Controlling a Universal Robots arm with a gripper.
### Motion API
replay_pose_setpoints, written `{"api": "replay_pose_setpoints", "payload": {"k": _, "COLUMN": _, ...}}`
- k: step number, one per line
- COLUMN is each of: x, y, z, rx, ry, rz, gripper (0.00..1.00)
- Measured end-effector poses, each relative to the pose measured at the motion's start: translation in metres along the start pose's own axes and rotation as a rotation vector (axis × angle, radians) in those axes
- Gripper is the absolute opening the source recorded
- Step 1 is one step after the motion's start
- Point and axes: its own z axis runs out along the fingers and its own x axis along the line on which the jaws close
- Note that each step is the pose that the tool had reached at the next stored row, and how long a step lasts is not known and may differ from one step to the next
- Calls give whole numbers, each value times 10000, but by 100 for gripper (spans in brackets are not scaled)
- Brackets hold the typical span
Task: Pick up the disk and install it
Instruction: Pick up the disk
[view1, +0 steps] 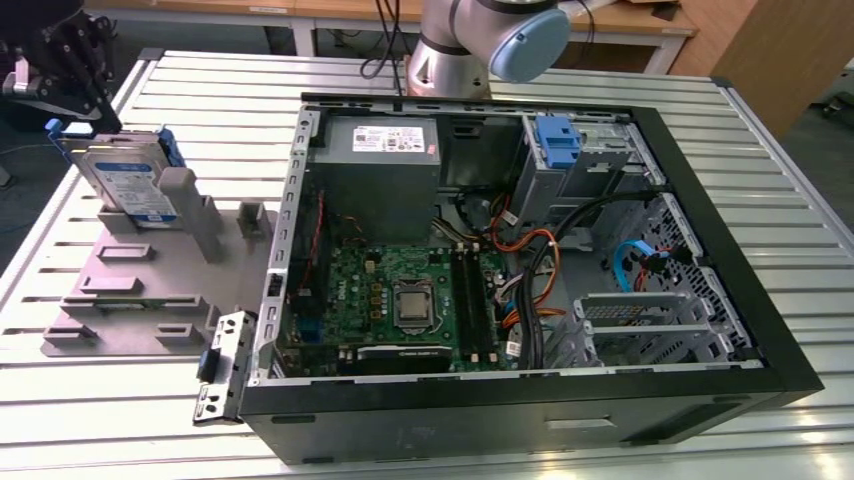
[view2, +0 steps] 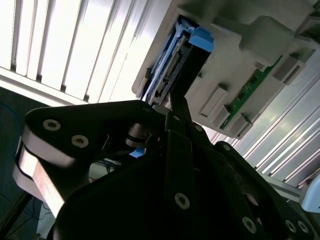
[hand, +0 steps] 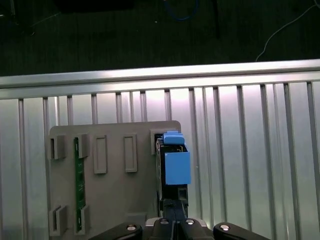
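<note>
Black and close in, the claw (hand: 175, 210) hangs over the grey holder (hand: 115, 200), above the end of it that carries the disk (hand: 172, 167). I cannot tell how far the claw is open or whether it has a grip on anything. In both wrist views it sits right at the disk's upper edge.

The disk stands on edge in one slot of the holder, with its blue carrier frame round the rim and its labelled face showing in the exterior view.

The step in hand looks like the pick-up. To do it well, I judge the claw should be centred across the disk's thin width and should close on the two flat sides. It should keep off the blue tab and the connector end. The lift should run straight along the slot with no tilt, since the slot walls sit tight against the drive and would likely bind it.

Besides the disk, the holder carries a green circuit strip (hand: 77, 185) in a slot at its far side from the disk. Its other slots look unfilled.

Just beside the holder on the slatted tabletop (hand: 250, 150) lies the open computer case (view1: 747, 300). Inside are a grey power supply (view1: 380, 140), a green motherboard (view1: 400, 290) and loose cables (view1: 534, 250). On the side away from the holder, a drive cage (view1: 607, 150) has a blue latch on it.
</note>
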Motion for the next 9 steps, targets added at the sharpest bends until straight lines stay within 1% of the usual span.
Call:
{"api": "replay_pose_setpoints", "payload": {"k": 3, "x": -6, "y": 4, "z": 0, "rx": 0, "ry": 2, "rz": -1, "gripper": 11}}
{"api": "replay_pose_setpoints", "payload": {"k": 6, "x": -7, "y": 4, "z": -38, "rx": 1, "ry": 2, "rz": -1, "gripper": 11}}
{"api": "replay_pose_setpoints", "payload": {"k": 9, "x": -7, "y": 9, "z": -39, "rx": 14, "ry": 0, "rz": 0, "gripper": 11}}
